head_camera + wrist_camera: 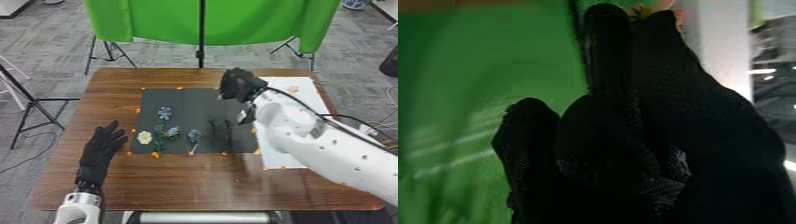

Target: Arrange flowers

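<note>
In the head view, my right hand (238, 86) is above the dark mat's (191, 102) far right corner. In the right wrist view, two long fingers of my right hand (660, 75) come together at an orange-pink flower (664, 6) with some green, pinched at their tips and partly hidden. On the mat lie a blue flower (164, 113) with a green stem, a pale yellow flower (145, 137), another blue flower (172, 132) and a blue-grey flower (195, 134). A small pinkish flower shape (293, 89) is on the white sheet (282, 82). My left hand (99, 147) is open left of the mat.
The brown table (169, 185) carries the mat and the sheet, with small orange pieces (155, 155) along their edges. My right arm crosses over the sheet. A green cloth (160, 22) hangs on stands behind the table.
</note>
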Available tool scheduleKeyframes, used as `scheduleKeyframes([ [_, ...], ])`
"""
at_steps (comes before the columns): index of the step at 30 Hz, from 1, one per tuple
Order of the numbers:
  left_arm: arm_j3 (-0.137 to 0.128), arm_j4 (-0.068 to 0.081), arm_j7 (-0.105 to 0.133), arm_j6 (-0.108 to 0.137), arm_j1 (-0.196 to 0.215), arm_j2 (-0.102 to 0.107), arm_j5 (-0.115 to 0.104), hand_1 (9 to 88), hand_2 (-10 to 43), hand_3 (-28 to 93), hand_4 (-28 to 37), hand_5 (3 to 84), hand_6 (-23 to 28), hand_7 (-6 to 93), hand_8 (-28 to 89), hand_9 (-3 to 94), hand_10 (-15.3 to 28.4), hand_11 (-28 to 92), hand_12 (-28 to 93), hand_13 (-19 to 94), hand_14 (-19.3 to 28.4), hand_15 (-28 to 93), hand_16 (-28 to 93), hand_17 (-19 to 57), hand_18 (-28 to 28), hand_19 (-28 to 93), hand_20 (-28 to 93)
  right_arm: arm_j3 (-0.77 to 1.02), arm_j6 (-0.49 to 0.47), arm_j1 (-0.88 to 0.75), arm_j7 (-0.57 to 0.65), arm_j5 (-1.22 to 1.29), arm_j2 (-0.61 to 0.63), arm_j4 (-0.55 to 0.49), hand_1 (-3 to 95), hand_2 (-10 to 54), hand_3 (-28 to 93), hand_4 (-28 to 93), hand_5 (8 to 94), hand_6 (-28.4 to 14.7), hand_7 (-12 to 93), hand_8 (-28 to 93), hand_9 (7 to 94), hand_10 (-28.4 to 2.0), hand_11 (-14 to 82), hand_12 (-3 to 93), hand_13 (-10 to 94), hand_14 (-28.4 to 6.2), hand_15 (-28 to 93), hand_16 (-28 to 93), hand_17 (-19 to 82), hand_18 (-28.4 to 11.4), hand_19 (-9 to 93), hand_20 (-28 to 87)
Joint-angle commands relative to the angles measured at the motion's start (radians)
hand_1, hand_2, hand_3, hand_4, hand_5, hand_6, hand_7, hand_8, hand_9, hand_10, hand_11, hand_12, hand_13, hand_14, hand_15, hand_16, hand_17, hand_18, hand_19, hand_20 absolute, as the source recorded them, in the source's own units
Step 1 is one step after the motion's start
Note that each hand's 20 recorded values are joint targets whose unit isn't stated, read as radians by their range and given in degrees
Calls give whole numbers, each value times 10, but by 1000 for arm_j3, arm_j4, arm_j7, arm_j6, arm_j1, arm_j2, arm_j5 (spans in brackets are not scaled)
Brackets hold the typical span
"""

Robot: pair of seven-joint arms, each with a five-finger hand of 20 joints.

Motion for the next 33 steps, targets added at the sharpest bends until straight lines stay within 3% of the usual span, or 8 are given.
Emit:
scheduleKeyframes([
  [1,8,7,-3,2,6,-5,4,196,121,563,-283,358,77,27,-37,369,149,148,116,267,198,232,-11,-1,146,128,159,-31,6,-53,1,-21,-13,1,607,-95,600,-201,786,11,200,72,891,-86,55,355,922,-10,634,336,675,-112,932,639],
  [12,8,11,-13,-15,1,0,5,197,121,562,-283,357,76,28,-36,368,149,148,117,267,197,234,-11,-4,146,131,162,-3,-7,-90,21,-40,-17,39,591,-95,592,-202,753,20,189,55,874,-97,58,357,914,-12,640,335,670,-112,932,641],
  [22,7,11,-17,-18,1,3,7,197,120,564,-283,356,75,29,-37,368,149,147,117,266,198,235,-11,-5,148,132,162,38,-65,-111,18,-27,2,30,499,-95,654,-205,661,23,183,0,796,-119,146,285,896,-17,645,334,655,-117,932,644],
  [30,6,11,-15,-19,2,1,6,199,120,561,-283,356,75,28,-37,368,148,147,117,266,198,234,-11,-6,148,132,161,40,-105,-101,5,-15,24,10,471,-95,682,-209,644,31,184,-76,771,-125,176,248,888,-20,647,332,647,-118,932,635],
  [33,4,9,-15,-15,5,0,6,198,120,562,-283,356,76,28,-36,368,148,146,117,266,198,233,-11,-6,149,133,162,48,-96,-100,2,2,26,2,477,-95,670,-213,659,37,189,-40,757,-129,190,217,887,-21,646,331,646,-119,932,636],
])
